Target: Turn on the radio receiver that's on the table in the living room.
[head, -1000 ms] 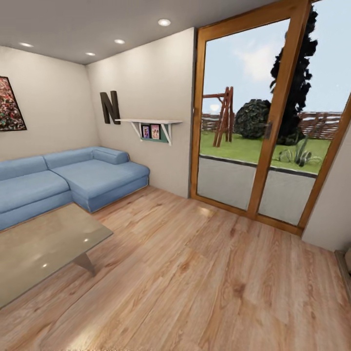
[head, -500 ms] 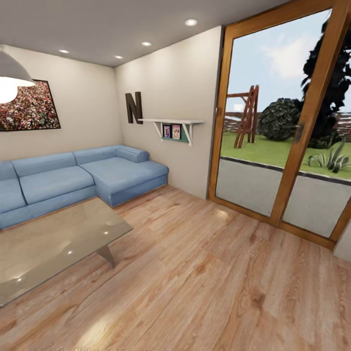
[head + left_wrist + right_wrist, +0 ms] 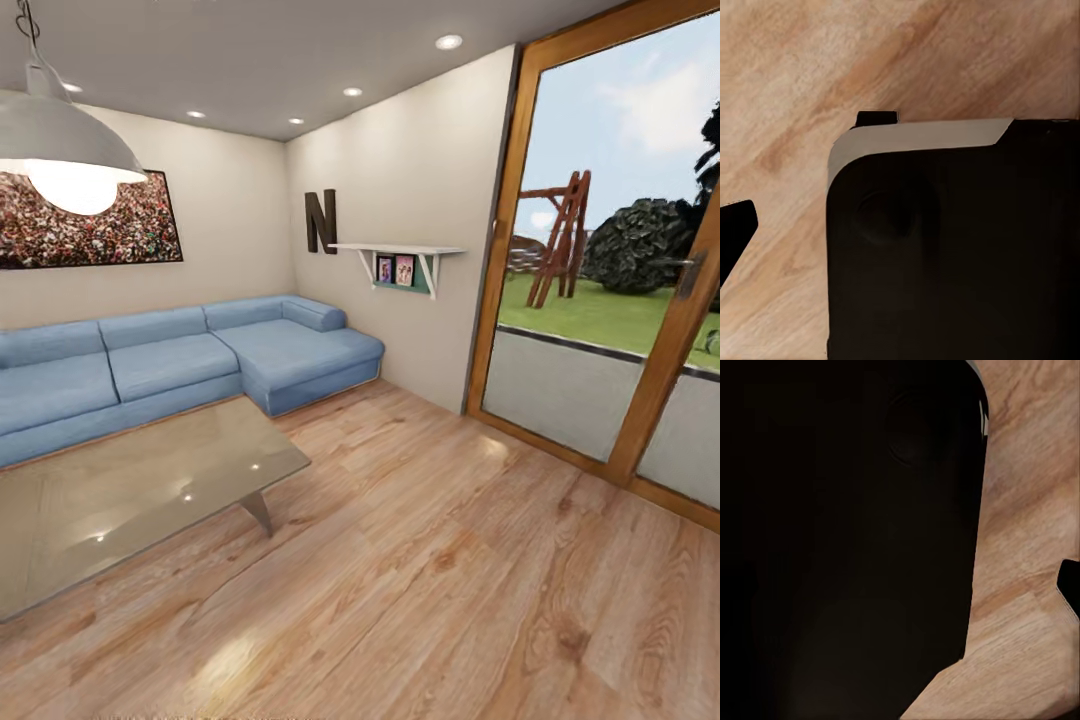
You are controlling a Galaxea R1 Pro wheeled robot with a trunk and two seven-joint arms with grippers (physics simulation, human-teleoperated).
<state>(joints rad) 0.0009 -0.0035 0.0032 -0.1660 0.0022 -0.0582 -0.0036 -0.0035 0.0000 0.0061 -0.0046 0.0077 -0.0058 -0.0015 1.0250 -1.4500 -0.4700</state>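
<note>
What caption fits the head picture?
Living room: blue sofa behind the glossy table, lamp overhead.

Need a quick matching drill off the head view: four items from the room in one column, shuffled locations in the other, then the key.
Things:
1. blue sectional sofa
2. glossy grey low table
3. dark letter N
4. white pendant lamp

Places:
A. mounted on the beige wall beside the white shelf
B. hanging from the ceiling
C. along the walls, in the corner
D. on the wood plank floor, in front of the sofa

Pairs: 1-C, 2-D, 3-A, 4-B
</note>
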